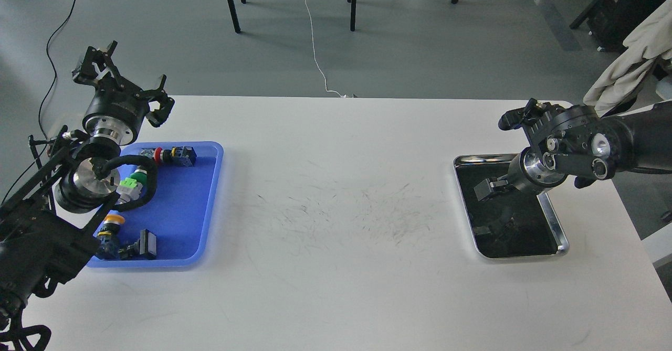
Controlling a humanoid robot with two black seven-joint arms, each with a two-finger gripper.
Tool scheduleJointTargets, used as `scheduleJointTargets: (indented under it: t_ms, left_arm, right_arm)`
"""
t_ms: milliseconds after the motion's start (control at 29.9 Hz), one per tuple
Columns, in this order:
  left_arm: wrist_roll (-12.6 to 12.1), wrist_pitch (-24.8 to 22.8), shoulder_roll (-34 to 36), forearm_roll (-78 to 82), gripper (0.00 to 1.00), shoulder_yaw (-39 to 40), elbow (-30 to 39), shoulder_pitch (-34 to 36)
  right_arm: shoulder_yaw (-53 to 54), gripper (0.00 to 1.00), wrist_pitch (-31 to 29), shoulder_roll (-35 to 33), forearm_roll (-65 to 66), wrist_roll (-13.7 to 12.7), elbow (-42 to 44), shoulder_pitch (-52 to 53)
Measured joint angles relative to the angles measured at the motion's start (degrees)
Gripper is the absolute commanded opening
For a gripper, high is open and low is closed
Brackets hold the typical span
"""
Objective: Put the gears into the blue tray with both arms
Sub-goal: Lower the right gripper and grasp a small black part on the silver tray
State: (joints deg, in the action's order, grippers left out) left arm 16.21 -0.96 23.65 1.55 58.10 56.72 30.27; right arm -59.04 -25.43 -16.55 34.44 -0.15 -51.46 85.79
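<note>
Gears: none distinguishable; dark steel tray (551, 209) at the tabletop's right edge hides detail. I judge them light, rigid, rim-gripped. Left gripper (123, 81) spread, empty, above blue tray (207, 204); right gripper (485, 188) unclear.

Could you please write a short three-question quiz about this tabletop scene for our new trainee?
1. True or false: the rectangular blue plastic tray sits on the robot's left side of the white table.
2. Which cap colour is absent among the push-button switches in that tray: A red, B green, C purple, D yellow?
3. Over which container does the right hand hang?

Key: 1 true. 2 C. 3 the shiny steel tray.
</note>
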Motion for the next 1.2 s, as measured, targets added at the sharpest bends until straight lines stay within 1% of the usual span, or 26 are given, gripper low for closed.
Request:
scheduleJointTargets:
  t_ms: [134,268,635,769,803,869,1204]
  left_arm:
    - [0.0,-0.03,-0.08,0.02,0.98,-0.01,-0.03,-0.1]
    - [0.38,-0.14,0.1,0.03,0.98,-0.01,-0.03,-0.12]
    - [0.5,-0.28,0.5,0.04,0.98,-0.01,-0.03,-0.12]
    - [0.56,-0.28,0.54,0.04,0.98,-0.01,-0.03,-0.12]
    - [0.57,-0.28,0.54,0.04,0.98,-0.01,-0.03,-0.15]
    - [0.57,-0.28,0.54,0.04,0.98,-0.01,-0.03,-0.2]
    - [0.55,-0.28,0.44,0.04,0.98,-0.01,-0.03,-0.21]
  right_arm:
    - [0.24,0.95,0.03,0.24,-0.08,-0.02,2.44,-1.03]
    - [1.93,0.95,0.03,0.77,-0.58,-0.04,3.07,-1.23]
    - [3.61,0.94,0.03,5.95,-0.68,-0.13,9.16,-5.73]
    - [3.6,0.92,0.03,6.32,-0.67,-0.14,9.46,-6.04]
    - [3.6,0.88,0.03,6.34,-0.64,-0.14,9.47,-6.06]
    - [3.6,0.85,0.03,6.35,-0.61,-0.13,9.47,-6.06]
    - [3.72,0.85,-0.28,4.96,-0.84,0.05,9.08,-5.06]
